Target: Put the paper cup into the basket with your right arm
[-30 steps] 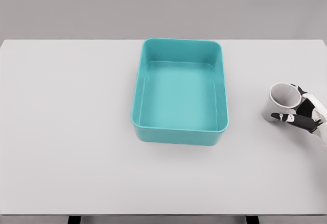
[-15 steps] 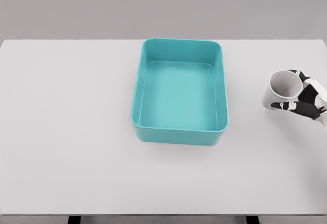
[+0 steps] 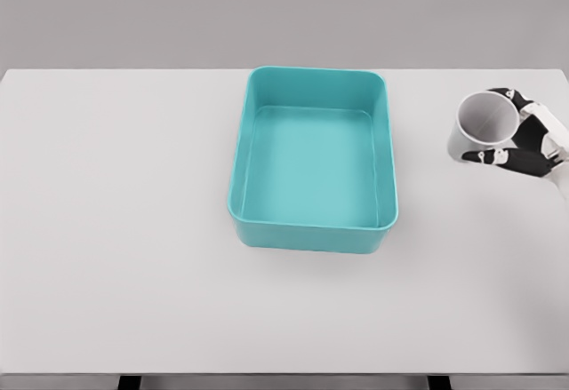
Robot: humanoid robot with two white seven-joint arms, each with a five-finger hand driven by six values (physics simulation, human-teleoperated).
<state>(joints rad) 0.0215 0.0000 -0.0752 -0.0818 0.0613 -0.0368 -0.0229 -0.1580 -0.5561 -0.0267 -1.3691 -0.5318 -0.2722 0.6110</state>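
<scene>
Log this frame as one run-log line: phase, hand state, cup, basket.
phase: carry | right hand: shut on paper cup, cup tilted, right of basket | basket: empty, mid-table | left arm: out of view

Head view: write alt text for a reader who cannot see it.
The robot's right hand grips a white paper cup, its open mouth tilted toward the camera, at the right edge of a white table. To the cup's left, a teal rectangular basket sits empty at the table's middle. The left arm is out of view.
</scene>
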